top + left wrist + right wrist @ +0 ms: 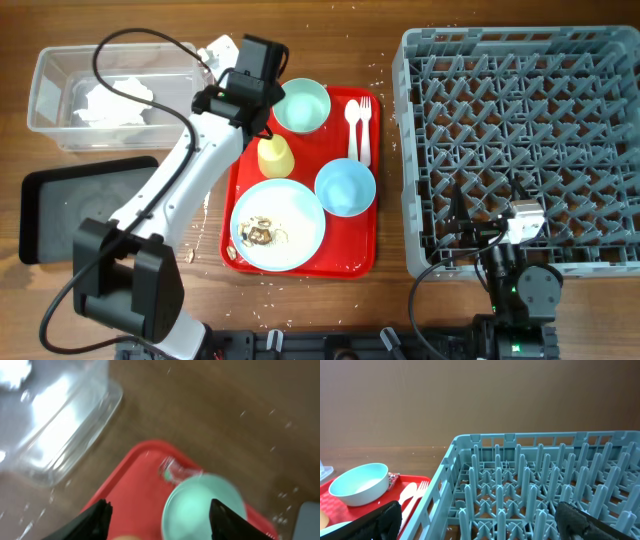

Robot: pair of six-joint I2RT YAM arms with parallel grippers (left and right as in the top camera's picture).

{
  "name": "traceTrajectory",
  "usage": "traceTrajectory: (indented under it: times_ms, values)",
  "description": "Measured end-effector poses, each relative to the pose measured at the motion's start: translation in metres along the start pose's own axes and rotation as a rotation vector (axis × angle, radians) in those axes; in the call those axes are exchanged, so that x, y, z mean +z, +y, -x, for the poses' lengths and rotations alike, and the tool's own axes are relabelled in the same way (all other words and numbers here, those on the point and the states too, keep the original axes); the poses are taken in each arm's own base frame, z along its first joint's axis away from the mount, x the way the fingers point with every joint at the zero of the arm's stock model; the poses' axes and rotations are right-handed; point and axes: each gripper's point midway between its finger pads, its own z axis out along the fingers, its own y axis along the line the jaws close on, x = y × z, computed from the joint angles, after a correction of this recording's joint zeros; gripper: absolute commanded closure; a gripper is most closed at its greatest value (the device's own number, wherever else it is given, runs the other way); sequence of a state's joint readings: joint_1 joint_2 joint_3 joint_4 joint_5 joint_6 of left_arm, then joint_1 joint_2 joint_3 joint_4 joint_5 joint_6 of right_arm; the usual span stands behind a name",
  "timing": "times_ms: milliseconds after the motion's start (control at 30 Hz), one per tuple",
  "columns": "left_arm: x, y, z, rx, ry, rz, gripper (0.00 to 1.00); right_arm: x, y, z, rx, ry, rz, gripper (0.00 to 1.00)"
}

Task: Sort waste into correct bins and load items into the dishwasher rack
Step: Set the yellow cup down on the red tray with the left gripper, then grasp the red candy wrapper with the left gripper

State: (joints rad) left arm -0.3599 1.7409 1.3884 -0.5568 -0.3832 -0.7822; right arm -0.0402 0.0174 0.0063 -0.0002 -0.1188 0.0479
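On the desk: we judge the job barely begun, with one piece of waste binned and nothing racked.
Done: the crumpled napkin lies inside the clear tub.
Left to sort: the food scraps sit on the large plate. A small crinkled wrapper lies just beside the pale green bowl.
Left to load: pale green bowl, light blue bowl, yellow cup, white fork and the plate, all on the red tray.
Clear tub: only the napkin, as far as we can see.
Black tray: we see nothing in it; the arm hides its right edge.
Rack: pegs bare, no dish among them.
Left tool: fingers partly open, carrying nothing, above the red tray's corner beside the pale green bowl.
Right tool: fingers apart, empty, over the rack's near side.
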Motion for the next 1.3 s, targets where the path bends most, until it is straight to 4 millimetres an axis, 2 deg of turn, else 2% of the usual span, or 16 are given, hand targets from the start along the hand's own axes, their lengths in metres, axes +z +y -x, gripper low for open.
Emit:
traceTrajectory:
  times_ms: [67, 133, 233, 267, 333, 400, 433, 567, 633, 700, 767, 1000, 1067, 1167, 1200, 1300]
  values:
    - [0.009, -0.020, 0.032, -0.001, -0.081, -0.121, 0.34, 0.000, 0.000, 0.000, 0.000, 0.000, 0.000, 0.00]
    - [0.036, -0.007, 0.044, 0.016, -0.038, -0.145, 0.34, 0.000, 0.000, 0.000, 0.000, 0.001, 0.000, 0.00]
    - [0.079, 0.021, 0.047, 0.005, 0.060, -0.142, 0.35, 0.000, 0.000, 0.000, 0.000, 0.001, 0.000, 0.01]
    - [0.091, 0.025, 0.041, 0.018, 0.092, -0.152, 0.39, 0.000, 0.000, 0.000, 0.000, 0.000, 0.000, 0.00]
    - [0.104, 0.016, 0.023, 0.064, 0.129, -0.181, 0.45, 0.000, 0.000, 0.000, 0.000, 0.000, 0.000, 0.00]
    - [0.118, 0.003, -0.005, 0.112, 0.178, -0.198, 0.56, 0.000, 0.000, 0.000, 0.000, 0.000, 0.000, 0.00]
    - [0.123, -0.006, -0.026, 0.148, 0.212, -0.206, 0.57, 0.000, 0.000, 0.000, 0.000, 0.000, 0.000, 0.00]
    - [0.124, -0.034, -0.080, 0.248, 0.287, -0.239, 0.74, 0.000, 0.000, 0.000, 0.000, 0.000, 0.000, 0.00]
    - [0.117, -0.045, -0.098, 0.286, 0.314, -0.251, 0.71, 0.000, 0.000, 0.000, 0.000, 0.000, 0.000, 0.00]
    - [0.113, -0.043, -0.110, 0.305, 0.348, -0.235, 0.57, 0.000, 0.000, 0.000, 0.000, 0.001, 0.000, 0.00]
    - [0.113, -0.040, -0.111, 0.308, 0.352, -0.221, 0.45, 0.000, 0.000, 0.000, 0.000, 0.000, 0.000, 0.00]
    - [0.121, -0.042, -0.105, 0.303, 0.308, -0.209, 0.41, 0.000, 0.000, 0.000, 0.000, 0.000, 0.000, 0.00]
    - [0.127, -0.043, -0.105, 0.310, 0.295, -0.210, 0.52, 0.000, 0.000, 0.000, 0.000, 0.000, 0.000, 0.00]
    - [0.132, -0.047, -0.103, 0.322, 0.271, -0.222, 0.90, 0.000, 0.000, 0.000, 0.000, 0.000, 0.000, 0.00]
    - [0.133, -0.046, -0.104, 0.325, 0.273, -0.221, 0.96, 0.000, 0.000, 0.000, 0.000, 0.000, 0.000, 0.00]
    - [0.135, -0.045, -0.106, 0.329, 0.276, -0.219, 0.96, 0.000, 0.000, 0.000, 0.000, 0.000, 0.000, 0.00]
